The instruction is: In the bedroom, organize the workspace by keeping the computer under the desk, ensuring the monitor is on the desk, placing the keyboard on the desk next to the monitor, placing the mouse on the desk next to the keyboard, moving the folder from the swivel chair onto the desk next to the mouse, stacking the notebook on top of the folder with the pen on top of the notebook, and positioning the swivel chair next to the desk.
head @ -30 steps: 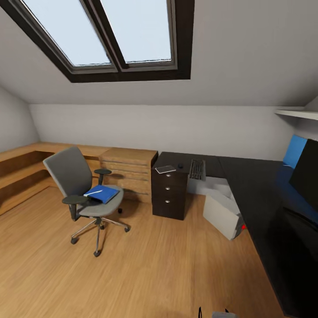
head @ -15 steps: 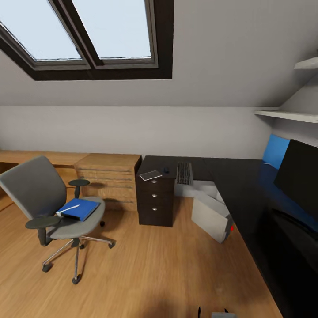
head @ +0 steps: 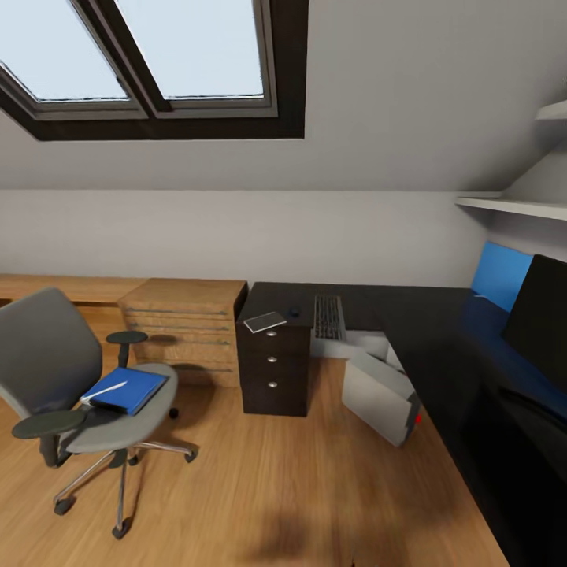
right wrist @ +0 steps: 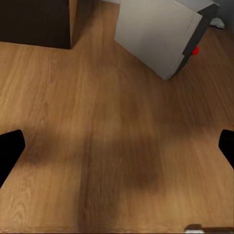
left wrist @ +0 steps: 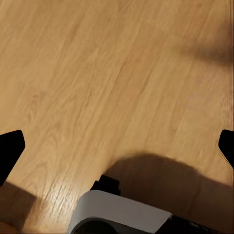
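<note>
The left gripper [left wrist: 117, 146] has its jaws spread wide, one dark fingertip at each side edge of the left wrist view, holding nothing above the bare wood floor [left wrist: 97, 73]. The right gripper [right wrist: 117, 146] is likewise wide apart and holds nothing over the floor, with the computer [right wrist: 161, 34] lying ahead of it, its red light showing.

The head view takes in the bedroom: one swivel chair [head: 55, 370] stands on the floor well apart from the desk [head: 441, 339]. On its seat lies one blue folder [head: 130, 390] with one white pen [head: 105, 390] on top. On the desk's far wing sit one notebook [head: 264, 321], one mouse [head: 294, 312] just beside it, and one keyboard [head: 329, 316] near the mouse. One monitor [head: 539, 319] stands on the near wing in front of the blue back panel [head: 496, 276]. The computer [head: 378, 394] rests tilted on the floor at the desk's inner corner, beside a dark drawer unit [head: 274, 366] with three drawers.
</note>
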`<state>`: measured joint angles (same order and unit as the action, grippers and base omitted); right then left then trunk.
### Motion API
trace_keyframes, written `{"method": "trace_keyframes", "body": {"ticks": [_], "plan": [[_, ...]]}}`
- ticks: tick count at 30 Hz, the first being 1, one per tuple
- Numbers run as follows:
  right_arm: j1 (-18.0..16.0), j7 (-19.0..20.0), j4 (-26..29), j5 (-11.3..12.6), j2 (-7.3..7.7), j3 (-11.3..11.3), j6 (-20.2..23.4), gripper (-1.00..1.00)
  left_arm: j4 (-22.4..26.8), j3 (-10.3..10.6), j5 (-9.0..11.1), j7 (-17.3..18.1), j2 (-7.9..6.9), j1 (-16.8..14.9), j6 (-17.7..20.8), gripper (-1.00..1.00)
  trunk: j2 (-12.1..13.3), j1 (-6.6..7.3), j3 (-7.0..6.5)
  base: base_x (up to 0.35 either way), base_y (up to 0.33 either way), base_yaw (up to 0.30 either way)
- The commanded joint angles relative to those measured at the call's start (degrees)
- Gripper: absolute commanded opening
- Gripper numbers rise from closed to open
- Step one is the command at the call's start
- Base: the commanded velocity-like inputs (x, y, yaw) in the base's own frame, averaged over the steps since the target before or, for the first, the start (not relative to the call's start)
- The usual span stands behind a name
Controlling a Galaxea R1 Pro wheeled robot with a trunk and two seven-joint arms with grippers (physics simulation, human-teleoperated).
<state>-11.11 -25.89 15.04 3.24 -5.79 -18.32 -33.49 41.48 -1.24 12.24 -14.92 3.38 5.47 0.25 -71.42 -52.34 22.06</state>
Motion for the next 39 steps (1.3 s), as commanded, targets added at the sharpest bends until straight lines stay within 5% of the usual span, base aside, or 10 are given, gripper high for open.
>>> {"method": "trace_keyframes", "body": {"ticks": [1, 9, 39], "plan": [[0.1, -0.7, -0.2, 0.3, -0.32, -0.5, -0.1, 1.0, 0.1, -0.1, 0.5, -0.1, 0.36, 0.0, 0.0, 1.0, 0.0, -0.02, 0.05, 0.149, 0.0, 0.0], [0.5, -0.9, -1.9, 0.5, -1.71, -0.6, -0.2, 1.0, -1.6, 0.0, 0.3, -0.1, 0.49, 0.0, -0.1, 1.0, 0.0, -0.02, 0.05, 0.283, 0.0, 0.0], [0.5, -0.7, -3.3, 0.4, -1.75, -0.6, -0.3, 1.0, -2.7, 0.1, 0.3, -0.1, 0.49, 0.0, -0.1, 1.0, 0.0, -0.02, 0.05, 0.339, 0.019, 0.0]]}}
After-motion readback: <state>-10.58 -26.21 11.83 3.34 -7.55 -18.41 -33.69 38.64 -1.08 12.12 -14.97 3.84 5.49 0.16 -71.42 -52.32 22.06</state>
